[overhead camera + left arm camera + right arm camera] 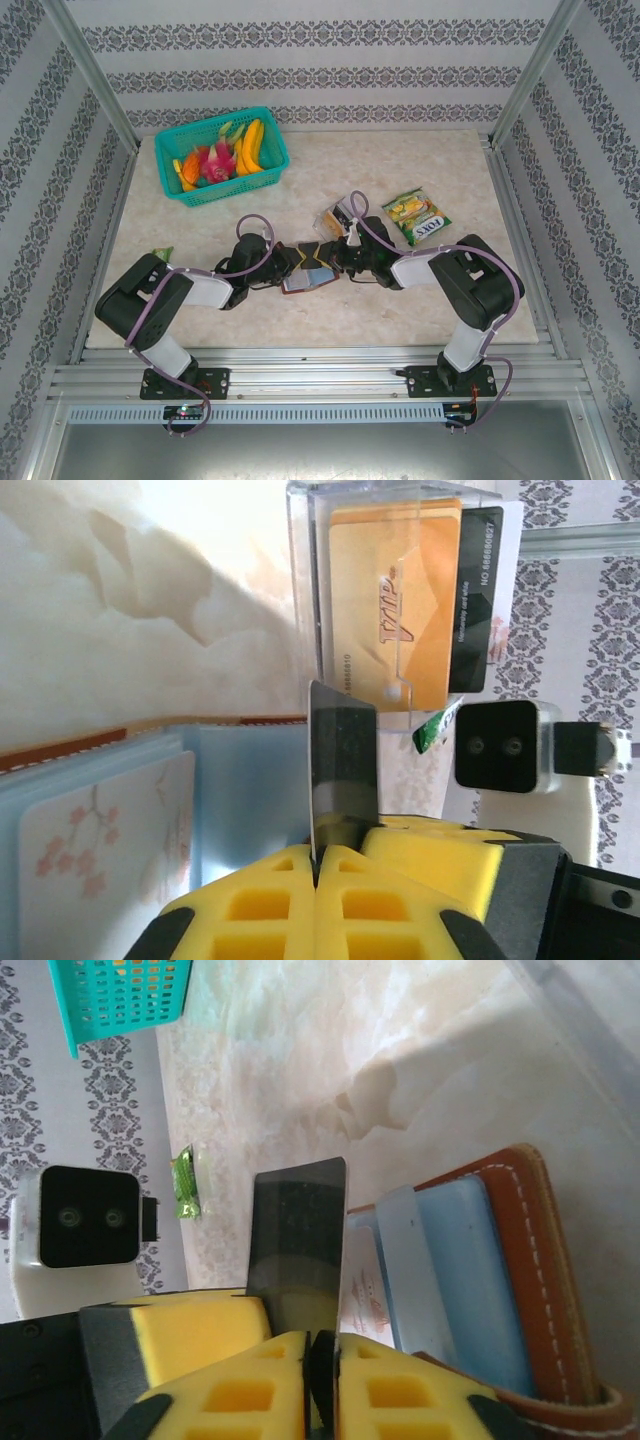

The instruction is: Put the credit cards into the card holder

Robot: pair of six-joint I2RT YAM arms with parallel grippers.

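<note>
Bright, even overhead light; soft shadows, wrist views blurry close up

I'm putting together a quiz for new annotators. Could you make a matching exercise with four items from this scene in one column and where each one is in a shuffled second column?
Things
1. orange card
2. dark card
3. blossom-print card
4. snack packet

Places
A. lying on the table, right of the clear box
B. in the open card holder
C. inside the clear box
D. upright in the left gripper, between its jaws

Pairs: 1-C, 2-D, 3-B, 4-A
</note>
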